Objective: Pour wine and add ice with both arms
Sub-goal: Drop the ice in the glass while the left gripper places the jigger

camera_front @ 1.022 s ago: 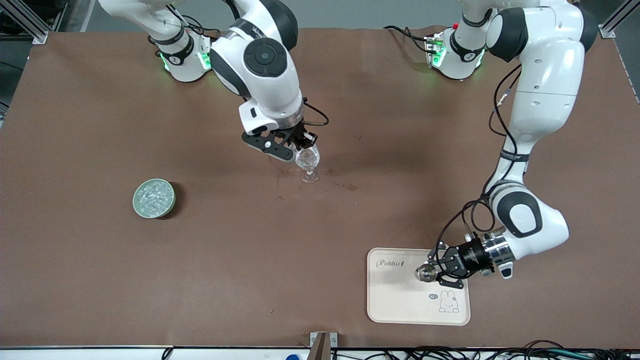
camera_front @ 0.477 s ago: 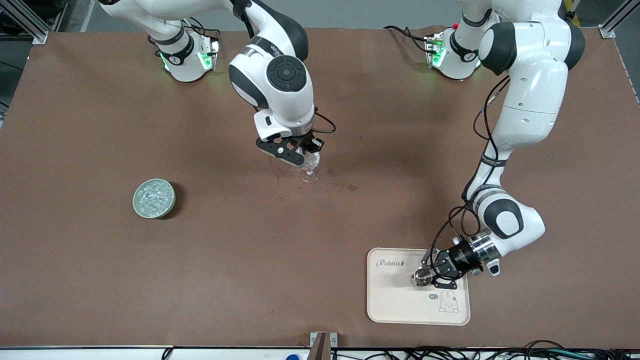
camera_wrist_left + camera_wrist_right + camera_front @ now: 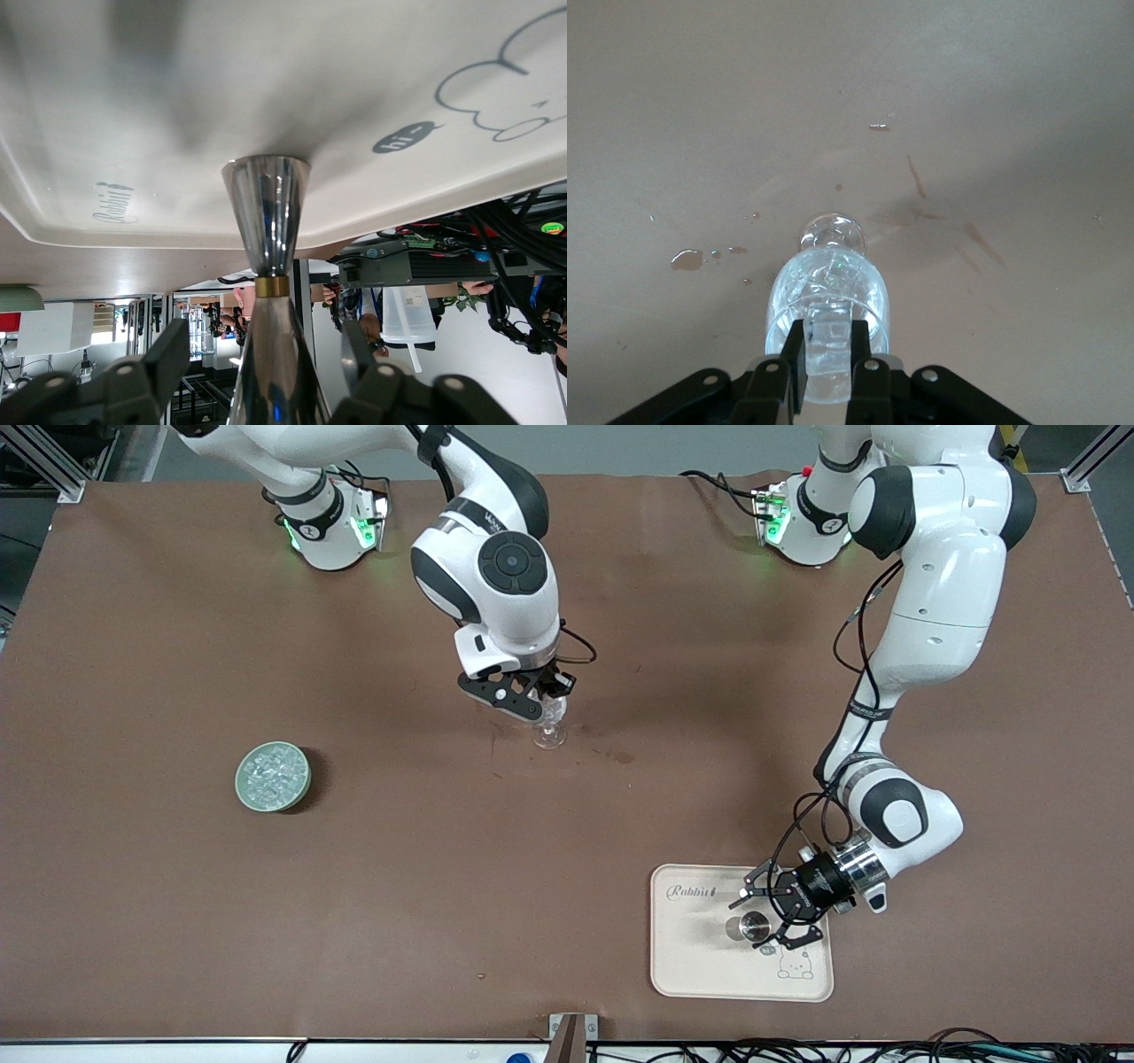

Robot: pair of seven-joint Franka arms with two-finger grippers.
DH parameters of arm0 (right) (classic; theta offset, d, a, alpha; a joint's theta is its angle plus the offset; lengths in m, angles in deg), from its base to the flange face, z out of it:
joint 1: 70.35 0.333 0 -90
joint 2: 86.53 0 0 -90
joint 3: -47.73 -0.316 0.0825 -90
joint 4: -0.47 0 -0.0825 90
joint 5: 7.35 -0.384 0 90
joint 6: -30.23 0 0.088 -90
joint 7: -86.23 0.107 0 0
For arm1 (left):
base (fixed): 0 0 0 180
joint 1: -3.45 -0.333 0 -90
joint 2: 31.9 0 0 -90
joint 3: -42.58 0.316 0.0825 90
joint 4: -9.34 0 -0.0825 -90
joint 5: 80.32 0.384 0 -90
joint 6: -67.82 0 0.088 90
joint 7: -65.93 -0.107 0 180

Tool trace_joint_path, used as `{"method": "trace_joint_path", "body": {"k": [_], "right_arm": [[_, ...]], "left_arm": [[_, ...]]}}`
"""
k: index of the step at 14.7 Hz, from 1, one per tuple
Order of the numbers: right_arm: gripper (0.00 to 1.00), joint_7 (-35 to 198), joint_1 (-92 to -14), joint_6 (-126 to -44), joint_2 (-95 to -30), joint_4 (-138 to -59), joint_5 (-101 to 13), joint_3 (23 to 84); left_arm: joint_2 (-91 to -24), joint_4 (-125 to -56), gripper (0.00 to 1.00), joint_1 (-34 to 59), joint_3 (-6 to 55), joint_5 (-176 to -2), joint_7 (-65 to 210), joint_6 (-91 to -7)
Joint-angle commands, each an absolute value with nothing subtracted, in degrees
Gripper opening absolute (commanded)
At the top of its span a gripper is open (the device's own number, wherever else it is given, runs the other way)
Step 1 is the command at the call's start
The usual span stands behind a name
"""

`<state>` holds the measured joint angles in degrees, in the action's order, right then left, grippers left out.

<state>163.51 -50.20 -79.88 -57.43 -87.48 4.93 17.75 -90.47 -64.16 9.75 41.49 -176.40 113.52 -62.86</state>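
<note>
Two grippers to follow, and we begin at the right gripper, low over the middle of the brown table: its black fingers are pinched narrow on an ice cube right at the rim of the clear stemmed glass. From the right wrist view we see that glass standing upright on the table, more clear cubes glinting inside its bowl, with small wet spots and brownish streaks on the surface around its foot.

Over to the left gripper, down low at the cream rectangular tray with a rabbit drawing, which lies near the front camera toward the left arm's end. Its fingers are spread wide on either side of a shiny steel double-cone measuring cup, apart from it, and that cup stands upright on the tray.

Outward we go: the ice fills a round pale-green dish sitting on the table toward the right arm's end, well apart from the glass and somewhat nearer the front camera.
</note>
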Motion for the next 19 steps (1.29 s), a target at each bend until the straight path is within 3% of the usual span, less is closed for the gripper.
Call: {"method": "trace_joint_path", "body": {"k": [1, 4, 9, 15, 18, 19], "right_arm": [[0.11, 165.0, -50.0, -80.6, -57.3, -87.9, 6.2, 17.5], [0.15, 164.9, -50.1, -80.5, -57.3, -87.9, 6.2, 17.5], [0.43, 164.8, -50.2, -80.4, -57.3, -87.7, 6.1, 17.5], [0.6, 164.1, -51.0, -80.0, -57.6, -85.9, 5.7, 17.4], [1.0, 164.0, -52.6, -75.8, -58.5, -81.9, 5.7, 17.4], [1.0, 163.8, -53.6, -73.7, -60.1, -81.1, 5.9, 17.4]], "left_arm": [[-86.9, -68.2, 1.0, 9.3, 41.7, -177.8, 112.2, -62.9], [-83.2, -72.6, 1.0, 9.5, 43.6, -176.8, 112.1, -62.8], [-79.3, -72.9, 1.0, 9.3, 43.7, -159.7, 112.2, -61.6], [-72.4, -71.4, 1.0, 9.6, 47.3, -134.6, 112.2, -54.3], [-70.2, -68.3, 1.0, 10.2, 46.8, -115.6, 112.2, -54.2], [-69.6, -66.7, 1.0, 10.3, 46.6, -111.4, 112.2, -54.3]]}}
